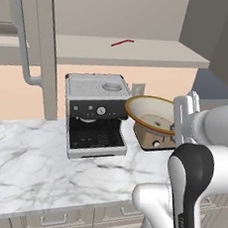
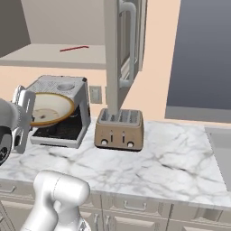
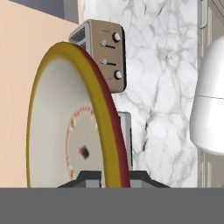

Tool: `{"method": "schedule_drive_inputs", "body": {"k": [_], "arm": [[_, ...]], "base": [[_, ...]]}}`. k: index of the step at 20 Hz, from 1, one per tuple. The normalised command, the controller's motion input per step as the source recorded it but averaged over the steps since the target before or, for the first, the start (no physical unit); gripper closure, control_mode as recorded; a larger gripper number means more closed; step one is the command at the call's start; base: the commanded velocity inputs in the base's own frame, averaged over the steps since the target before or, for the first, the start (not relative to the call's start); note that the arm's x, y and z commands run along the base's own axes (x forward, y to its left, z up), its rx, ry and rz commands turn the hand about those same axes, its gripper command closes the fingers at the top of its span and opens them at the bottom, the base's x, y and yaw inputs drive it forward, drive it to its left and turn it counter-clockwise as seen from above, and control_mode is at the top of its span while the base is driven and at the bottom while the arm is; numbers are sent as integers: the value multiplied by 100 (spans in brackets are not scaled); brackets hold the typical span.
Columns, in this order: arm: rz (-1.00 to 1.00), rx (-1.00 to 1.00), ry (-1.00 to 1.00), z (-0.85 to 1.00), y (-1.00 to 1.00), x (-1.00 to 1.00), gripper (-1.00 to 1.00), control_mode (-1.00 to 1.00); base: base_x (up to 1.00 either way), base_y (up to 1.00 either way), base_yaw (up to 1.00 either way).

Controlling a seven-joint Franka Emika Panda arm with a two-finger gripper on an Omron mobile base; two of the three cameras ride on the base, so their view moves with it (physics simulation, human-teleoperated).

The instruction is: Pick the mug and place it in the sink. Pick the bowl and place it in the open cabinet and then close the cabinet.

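I find no readable text, brand, number or sign anywhere; the coffee machine (image 1: 95,115) in front of me shows only blank dials and buttons, and the toaster (image 2: 119,128) carries plain knobs and sliders with no lettering that I can make out
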Motion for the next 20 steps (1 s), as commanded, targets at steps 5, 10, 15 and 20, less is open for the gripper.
{"method": "schedule_drive_inputs", "body": {"k": [5,10,15,20], "arm": [[0,0,0,0,0,0,100,100],[0,0,0,0,0,0,100,100],[2,0,0,1,0,7,100,-100],[0,0,0,33,0,0,100,-100]], "base": [[82,5,0],[57,-2,8],[34,0,5],[0,0,0]]}}
